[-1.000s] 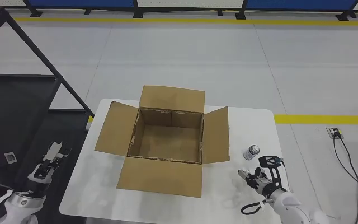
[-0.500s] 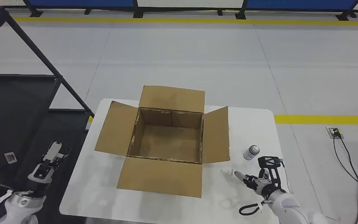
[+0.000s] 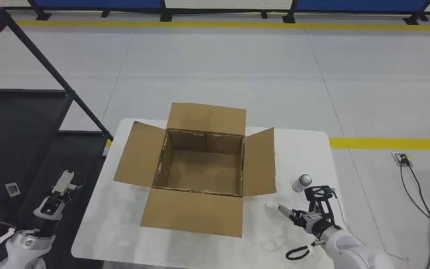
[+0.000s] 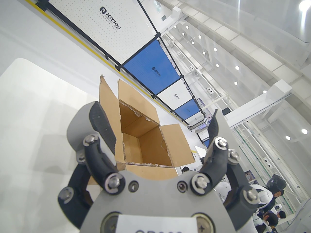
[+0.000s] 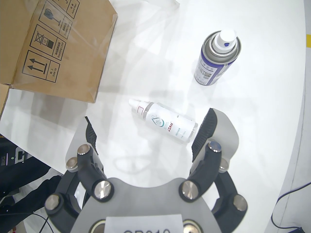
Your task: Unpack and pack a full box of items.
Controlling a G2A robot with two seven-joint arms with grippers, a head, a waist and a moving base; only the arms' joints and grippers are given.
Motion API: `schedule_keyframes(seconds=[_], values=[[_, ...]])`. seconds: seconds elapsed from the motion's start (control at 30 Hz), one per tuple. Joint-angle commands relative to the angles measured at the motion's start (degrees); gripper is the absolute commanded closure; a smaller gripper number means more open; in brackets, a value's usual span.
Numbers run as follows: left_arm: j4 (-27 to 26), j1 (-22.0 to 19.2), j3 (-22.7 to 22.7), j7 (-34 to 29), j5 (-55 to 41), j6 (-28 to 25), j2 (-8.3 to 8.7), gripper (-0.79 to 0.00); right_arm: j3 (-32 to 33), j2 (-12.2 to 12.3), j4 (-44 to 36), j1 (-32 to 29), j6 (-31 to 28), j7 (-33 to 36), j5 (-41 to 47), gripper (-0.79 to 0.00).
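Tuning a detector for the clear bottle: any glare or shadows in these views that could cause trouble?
Right wrist view: pale streaky reflections veil the box flap; the bottle casts only a faint shadow. Left wrist view: ceiling lights flare. Top view: even light.

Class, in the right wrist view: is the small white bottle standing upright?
No, the white bottle lies on its side on the table.
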Motion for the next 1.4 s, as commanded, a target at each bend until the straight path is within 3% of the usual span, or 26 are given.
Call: schedule_keyframes(seconds=[0.0,0.27,0.5,0.6,0.8,1.37], values=[[0.0,0.0,0.0,0.0,0.0,0.0,0.0,-0.785,0.0,0.0,0.0,0.0,-0.01,0.0,0.0,-0.785],[0.0,0.0,0.0,0.0,0.0,0.0,0.0,-0.785,-0.32,0.02,0.16,0.05,-0.84,-2.74,1.24,-0.785],[-0.41,0.04,0.12,0.59,0.21,0.46,0.01,-0.785,1.29,-0.16,-3.12,-2.02,-3.62,-12.34,13.37,-0.785],[-1.04,0.18,0.21,0.54,0.55,0.72,0.15,-0.785,1.89,-0.14,-2.04,-0.86,-5.23,-12.38,21.46,-0.785],[-0.69,1.19,-0.42,2.19,3.84,2.0,0.37,-0.785,1.77,0.48,4.35,6.29,-10.54,-5.28,33.51,-0.785],[-0.81,2.55,-0.81,1.91,3.85,2.39,0.41,-0.785,1.77,0.48,4.35,6.29,-10.54,-5.28,33.51,-0.785]])
